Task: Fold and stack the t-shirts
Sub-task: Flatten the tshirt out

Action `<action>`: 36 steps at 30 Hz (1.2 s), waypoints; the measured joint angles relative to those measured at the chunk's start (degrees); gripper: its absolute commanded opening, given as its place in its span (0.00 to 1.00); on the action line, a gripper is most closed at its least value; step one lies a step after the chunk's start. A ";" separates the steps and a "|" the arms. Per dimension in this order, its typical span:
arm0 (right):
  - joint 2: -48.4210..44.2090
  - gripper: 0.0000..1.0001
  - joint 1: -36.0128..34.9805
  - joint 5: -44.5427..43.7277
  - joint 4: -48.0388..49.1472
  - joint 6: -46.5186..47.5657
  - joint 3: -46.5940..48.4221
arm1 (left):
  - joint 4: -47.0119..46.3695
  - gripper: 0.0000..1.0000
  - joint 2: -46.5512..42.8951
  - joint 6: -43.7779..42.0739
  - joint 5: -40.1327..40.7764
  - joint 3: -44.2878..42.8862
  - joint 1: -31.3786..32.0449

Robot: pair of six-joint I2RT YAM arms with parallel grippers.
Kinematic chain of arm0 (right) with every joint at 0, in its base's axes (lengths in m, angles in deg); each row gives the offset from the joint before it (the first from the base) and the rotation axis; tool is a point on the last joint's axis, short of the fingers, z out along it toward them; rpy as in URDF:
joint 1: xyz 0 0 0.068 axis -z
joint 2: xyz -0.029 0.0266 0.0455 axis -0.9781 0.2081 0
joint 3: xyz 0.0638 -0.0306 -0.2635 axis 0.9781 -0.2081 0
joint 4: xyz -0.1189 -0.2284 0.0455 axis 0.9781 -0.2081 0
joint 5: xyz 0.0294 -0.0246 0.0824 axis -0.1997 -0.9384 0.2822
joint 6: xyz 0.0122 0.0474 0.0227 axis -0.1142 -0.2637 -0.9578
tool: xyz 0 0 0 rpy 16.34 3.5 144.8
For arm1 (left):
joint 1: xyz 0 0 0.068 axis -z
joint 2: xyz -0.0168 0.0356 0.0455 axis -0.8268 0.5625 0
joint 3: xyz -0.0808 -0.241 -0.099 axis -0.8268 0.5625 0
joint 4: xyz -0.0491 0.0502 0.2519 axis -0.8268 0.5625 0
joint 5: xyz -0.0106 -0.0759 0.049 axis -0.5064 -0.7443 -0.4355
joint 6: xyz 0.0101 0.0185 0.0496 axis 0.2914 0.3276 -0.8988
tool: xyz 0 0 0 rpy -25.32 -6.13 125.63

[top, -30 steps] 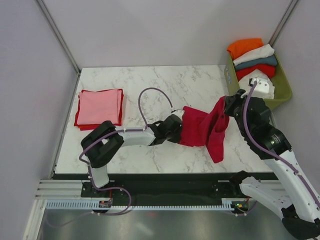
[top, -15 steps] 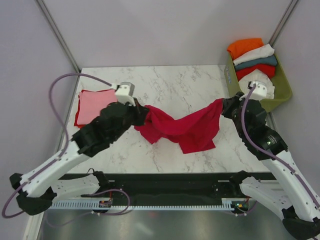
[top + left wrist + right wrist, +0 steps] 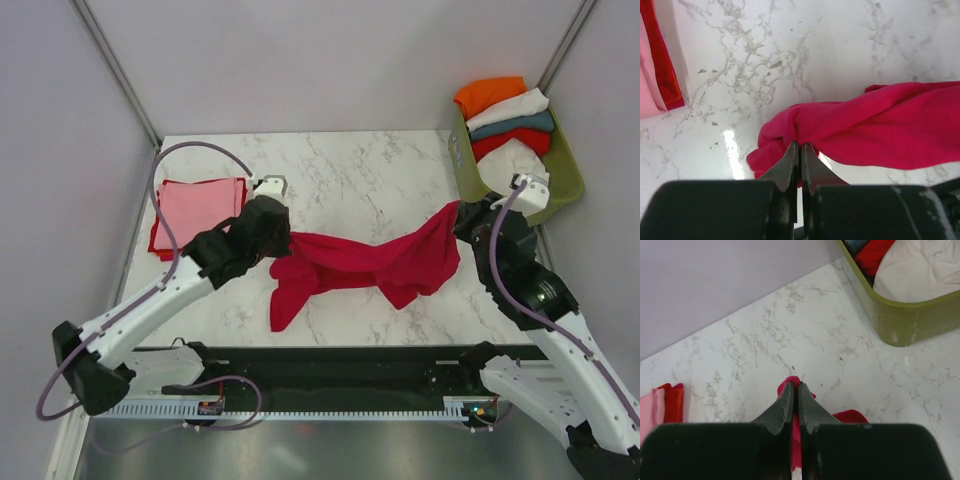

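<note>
Left arm and right arm alike: white links, black joint housings, a lilac cable running loose along each, pale camera block at the wrist; left tool and right tool with black tapered fingers on blocky black bodies.

The crimson shirt bars mid-table, folded stack far left, basket far right; marble behind lies open.

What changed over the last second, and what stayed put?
The left gripper, shut on the crimson t-shirt, swung left toward the folded stack, drawing the bunched shirt out into a band between it and the right gripper, which kept its pinch and barely moved. The folded stack and the basket stayed put.
</note>
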 measured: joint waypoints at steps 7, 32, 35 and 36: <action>13.88 0.00 3.19 -3.10 2.60 -0.24 -0.42 | -5.95 0.40 18.60 -1.01 -8.26 -1.77 -11.30; 21.79 0.52 19.30 11.74 11.26 -4.04 -12.79 | -17.81 0.56 17.57 -1.88 -17.27 10.47 -9.81; 18.80 0.51 19.30 14.49 12.13 -4.02 -16.76 | -18.34 0.55 21.35 -1.95 -17.35 9.07 -8.52; 18.03 0.51 19.30 15.19 12.50 -4.04 -17.79 | -18.43 0.55 22.80 -1.97 -17.33 8.39 -8.22</action>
